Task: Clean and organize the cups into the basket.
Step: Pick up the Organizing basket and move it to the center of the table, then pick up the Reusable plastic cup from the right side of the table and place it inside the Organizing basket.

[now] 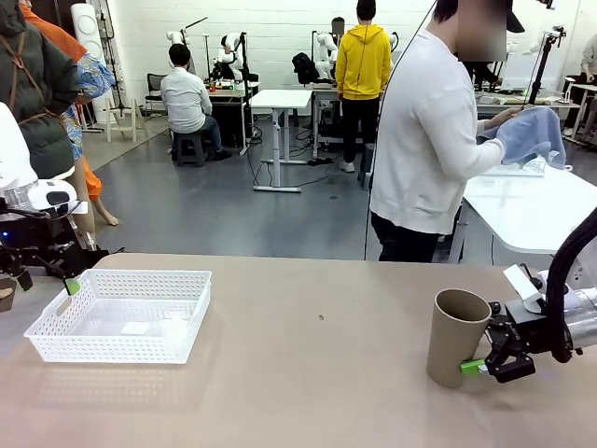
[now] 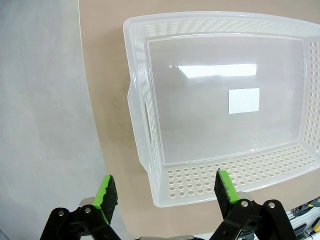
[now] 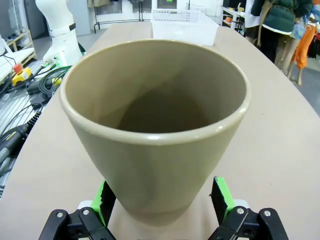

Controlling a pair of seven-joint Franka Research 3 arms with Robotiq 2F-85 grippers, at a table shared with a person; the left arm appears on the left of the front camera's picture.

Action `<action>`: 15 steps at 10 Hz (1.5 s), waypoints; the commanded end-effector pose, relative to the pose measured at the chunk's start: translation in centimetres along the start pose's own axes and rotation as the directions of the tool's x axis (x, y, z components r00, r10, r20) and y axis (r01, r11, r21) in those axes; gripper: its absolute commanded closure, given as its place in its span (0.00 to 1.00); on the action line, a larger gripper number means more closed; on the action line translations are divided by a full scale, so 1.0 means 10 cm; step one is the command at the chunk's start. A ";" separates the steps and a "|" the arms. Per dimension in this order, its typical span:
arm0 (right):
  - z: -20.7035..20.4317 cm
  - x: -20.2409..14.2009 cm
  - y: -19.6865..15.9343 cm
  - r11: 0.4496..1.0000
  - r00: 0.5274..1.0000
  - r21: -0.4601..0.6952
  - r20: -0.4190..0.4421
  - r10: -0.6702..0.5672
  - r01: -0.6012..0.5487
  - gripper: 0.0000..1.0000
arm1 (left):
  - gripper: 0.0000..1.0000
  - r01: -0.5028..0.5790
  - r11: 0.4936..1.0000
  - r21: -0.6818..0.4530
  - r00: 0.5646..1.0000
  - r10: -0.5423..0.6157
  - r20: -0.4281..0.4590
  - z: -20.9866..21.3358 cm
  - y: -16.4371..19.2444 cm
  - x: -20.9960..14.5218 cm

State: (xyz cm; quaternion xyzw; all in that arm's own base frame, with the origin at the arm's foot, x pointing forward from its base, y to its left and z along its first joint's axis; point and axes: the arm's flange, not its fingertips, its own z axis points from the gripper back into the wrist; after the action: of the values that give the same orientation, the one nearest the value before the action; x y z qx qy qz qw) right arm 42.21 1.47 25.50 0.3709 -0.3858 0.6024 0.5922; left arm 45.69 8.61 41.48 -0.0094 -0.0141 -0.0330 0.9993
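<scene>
**Item 1, basket** (image 1: 112, 347): white lattice tray, taken as the landmark for this entry. It holds no cup; a white label (image 2: 244, 100) lies on its floor and nothing else is seen inside.

**Item 2, brown cup** (image 1: 457, 334): stands upright on the table (image 1: 308, 383), well apart from the basket, off its right end. The inside looks bare.

**Item 3, right gripper** (image 3: 162, 197): jaws spread wide, with the green pads either side of the cup's foot. A gap shows at one pad, so it is judged not yet a firm hold.

**Item 4, left gripper** (image 2: 167, 187): jaws spread wide and holding nothing. It hangs above the basket's corner at a handle end.

**Item 5, person's hand** (image 1: 504, 117) with blue cloth (image 1: 536, 135): far beyond the basket, past its right end.

**Hazards, as judged:**
- The cup is tall and tapered and would be gripped low, so it may tip or swing once lifted.
- Its walls narrow towards the foot, so a loose squeeze may let it slide.
- A hard squeeze may dent a thin wall.
- The carry to the basket is long, and the left gripper waits over it, so the arms could meet there.
- A tilted release could leave the cup lying on the basket's rim
</scene>
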 end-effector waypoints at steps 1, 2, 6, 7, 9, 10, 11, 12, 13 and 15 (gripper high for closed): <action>-0.10 0.01 -0.07 1.000 1.000 0.020 0.012 0.004 -0.004 0.00 | 0.00 0.003 1.000 0.012 1.000 -0.003 0.000 -0.06 0.01 0.00; -0.15 0.00 -0.08 0.999 1.000 0.032 0.008 0.002 -0.002 0.00 | 0.00 0.007 1.000 0.011 1.000 -0.007 -0.005 -0.07 -0.01 0.00; -0.25 0.00 -0.09 0.999 0.999 0.044 0.021 0.029 -0.030 0.00 | 0.00 0.011 1.000 -0.003 1.000 -0.011 -0.021 -0.18 -0.04 0.02; -0.26 0.00 -0.08 0.998 0.999 0.044 0.026 0.045 -0.046 0.00 | 0.00 0.010 1.000 0.000 1.000 -0.010 -0.017 -0.20 -0.04 0.05; -0.27 0.00 -0.08 0.997 0.997 0.041 0.034 0.063 -0.065 0.00 | 0.00 0.015 1.000 0.014 1.000 -0.015 -0.006 -0.26 -0.05 0.09; -0.28 -0.01 -0.07 0.997 0.997 0.039 0.037 0.069 -0.070 0.00 | 0.00 0.012 1.000 0.020 1.000 -0.012 -0.004 -0.31 -0.02 0.14; -0.28 0.00 -0.07 0.997 0.997 0.041 0.037 0.070 -0.072 0.00 | 0.00 0.012 1.000 0.018 1.000 -0.012 -0.003 -0.34 0.01 0.17; -0.28 0.00 -0.06 0.996 0.997 0.041 0.036 0.074 -0.075 0.00 | 0.00 0.017 1.000 0.003 1.000 -0.017 -0.010 -0.37 0.03 0.20; -0.28 -0.01 -0.06 0.997 0.997 0.037 0.035 0.073 -0.074 0.00 | 0.00 0.018 1.000 0.006 1.000 -0.018 -0.012 -0.39 0.04 0.21; -0.30 -0.01 -0.05 0.996 0.996 0.034 0.036 0.078 -0.079 0.00 | 0.00 0.028 1.000 0.005 1.000 -0.028 -0.012 -0.42 0.04 0.26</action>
State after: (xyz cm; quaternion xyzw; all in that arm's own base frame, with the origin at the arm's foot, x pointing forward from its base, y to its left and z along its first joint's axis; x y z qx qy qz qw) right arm 42.60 3.54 24.81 0.3817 -0.3812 0.6233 0.5662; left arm 47.73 8.45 37.40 -0.0052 -0.0017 -0.0375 0.9993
